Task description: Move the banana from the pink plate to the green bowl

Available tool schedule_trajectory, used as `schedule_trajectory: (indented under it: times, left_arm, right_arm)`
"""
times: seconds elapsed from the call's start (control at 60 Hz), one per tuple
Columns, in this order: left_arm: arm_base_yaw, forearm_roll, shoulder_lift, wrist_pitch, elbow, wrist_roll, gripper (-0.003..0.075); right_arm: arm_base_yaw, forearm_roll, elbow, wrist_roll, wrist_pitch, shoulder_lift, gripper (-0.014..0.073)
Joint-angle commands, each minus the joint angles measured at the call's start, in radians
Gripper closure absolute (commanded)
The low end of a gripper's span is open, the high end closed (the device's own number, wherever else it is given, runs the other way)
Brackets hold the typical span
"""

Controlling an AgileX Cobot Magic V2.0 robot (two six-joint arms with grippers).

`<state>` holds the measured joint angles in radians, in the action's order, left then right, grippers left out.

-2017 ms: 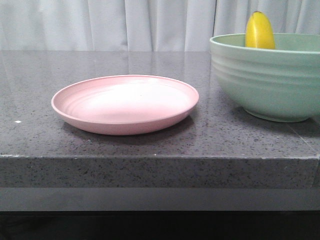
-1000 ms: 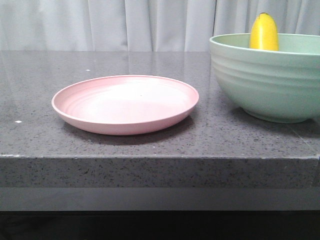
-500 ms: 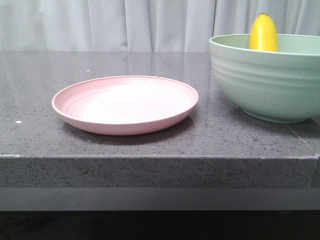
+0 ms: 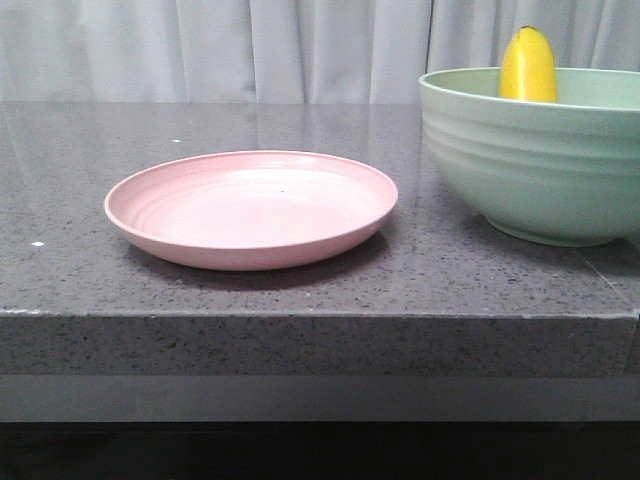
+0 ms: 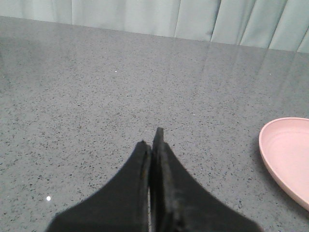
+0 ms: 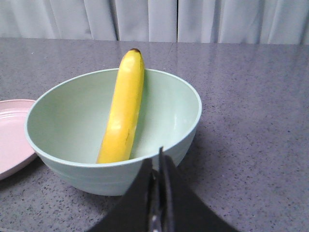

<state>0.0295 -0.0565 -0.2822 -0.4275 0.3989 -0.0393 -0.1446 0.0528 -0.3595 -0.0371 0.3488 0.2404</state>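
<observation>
Left claw: fingers pressed together, clenched on nothing, hovering over bare grey speckled table; the pink plate's rim shows off to one side, apart from the fingertips.

Right claw: fingers likewise closed flat against each other, holding nothing, just outside the near wall of the green bowl (contact with the rim cannot be told from this view).

Count: one banana, one green bowl, one pink plate, two claws.

Banana rests inside the green bowl, leaning lengthwise against the inner wall, dark tip poking above the far rim. It lies just beyond the right claw's fingertips, not touched. From the front only its upper end clears the rim. Pink plate sits beside the bowl, nothing on it.
</observation>
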Motion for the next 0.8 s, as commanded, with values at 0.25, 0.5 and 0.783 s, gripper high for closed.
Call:
schedule_trajectory:
  times: [0.25,0.5,0.783]
  left_arm:
    - [-0.003,-0.009,-0.007,0.085,0.026,-0.007,0.0741]
    - [-0.003,0.021,0.055,0.082,-0.020,-0.002,0.0741]
    - [-0.003,0.021,0.279,0.084,-0.241,-0.002,0.0741]
  right_arm:
    - [0.003,0.004,-0.025,-0.002,-0.087,0.006,0.0653]
    - [0.003,0.004,-0.025,-0.002,-0.087,0.006,0.0653]
    - [0.003,0.004,-0.025,-0.002,-0.087,0.006,0.0653]
